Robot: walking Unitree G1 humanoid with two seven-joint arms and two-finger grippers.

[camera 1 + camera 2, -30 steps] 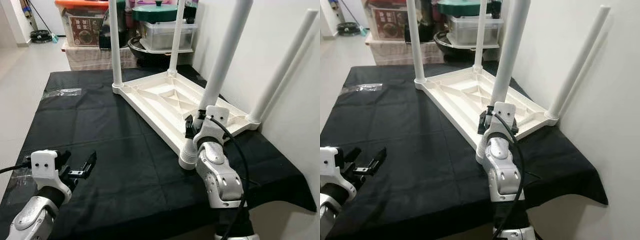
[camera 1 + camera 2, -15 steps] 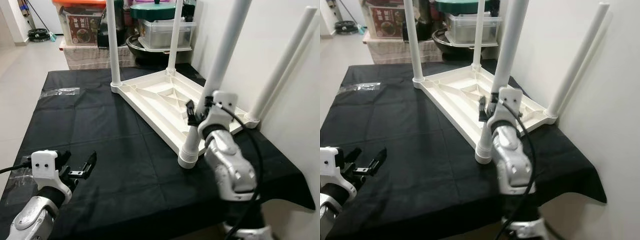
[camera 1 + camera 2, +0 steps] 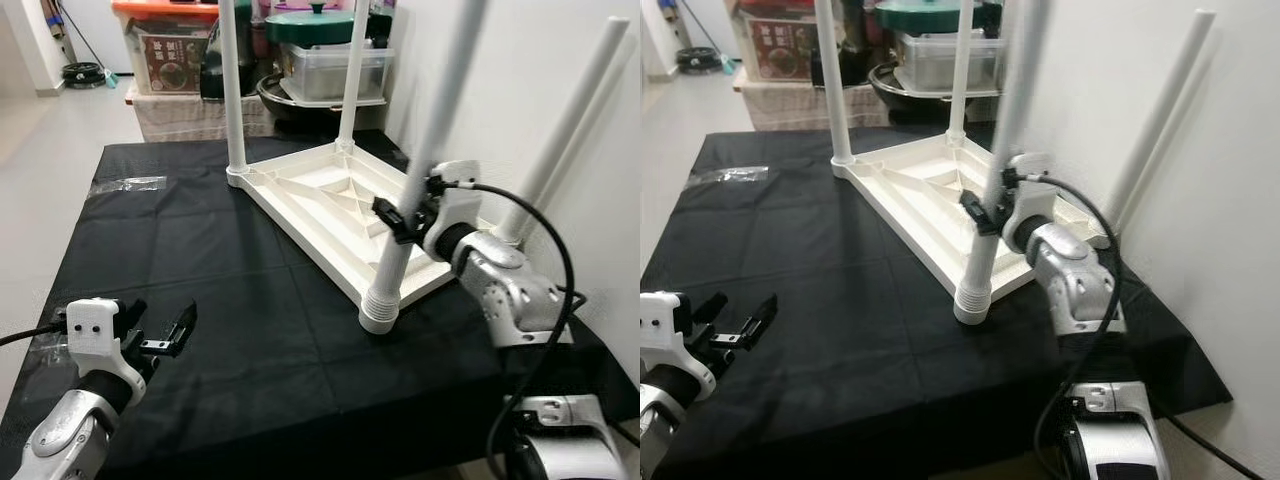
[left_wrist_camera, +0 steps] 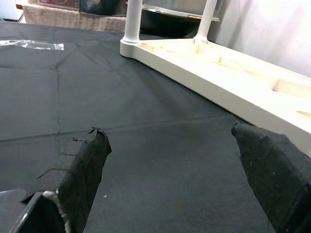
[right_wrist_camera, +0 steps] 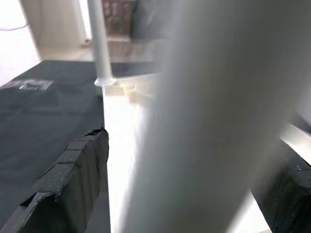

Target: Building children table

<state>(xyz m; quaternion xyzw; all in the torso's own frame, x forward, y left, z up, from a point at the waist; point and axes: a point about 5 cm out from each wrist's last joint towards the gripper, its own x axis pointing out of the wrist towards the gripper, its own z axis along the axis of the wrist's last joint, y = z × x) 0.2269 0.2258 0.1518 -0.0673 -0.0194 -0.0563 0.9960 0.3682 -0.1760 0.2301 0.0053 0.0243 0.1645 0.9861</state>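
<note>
Table top (image 3: 330,200), white plastic, lies upside down on the black cloth (image 3: 180,240), toward the wall (image 3: 560,90) side of it. Four white legs stand up from its corners: the nearest leg (image 3: 400,250) with a ribbed collar at its base on the front corner, another leg (image 3: 232,90) at the far left corner, a third (image 3: 352,80) at the far corner, and a fourth (image 3: 560,140) at the corner next to the wall, leaning along the wall.

Right gripper (image 3: 405,215) is at the nearest leg, partway up from the table top, one black finger on each side of the tube. In the right wrist view the leg (image 5: 194,121) sits between the two fingers (image 5: 73,179); they are open around the leg, with a gap between the left finger and the leg.

Left gripper (image 3: 155,335) hovers low over the cloth, well apart from the table top, near the front edge of the cloth. Its fingers (image 4: 80,170) are spread wide, nothing between them.

Clear plastic wrapper (image 3: 125,184) lies on the cloth, left of the table top. Beyond the table top, storage boxes (image 3: 165,45) and a pot with a green lid (image 3: 310,25) are stacked.
</note>
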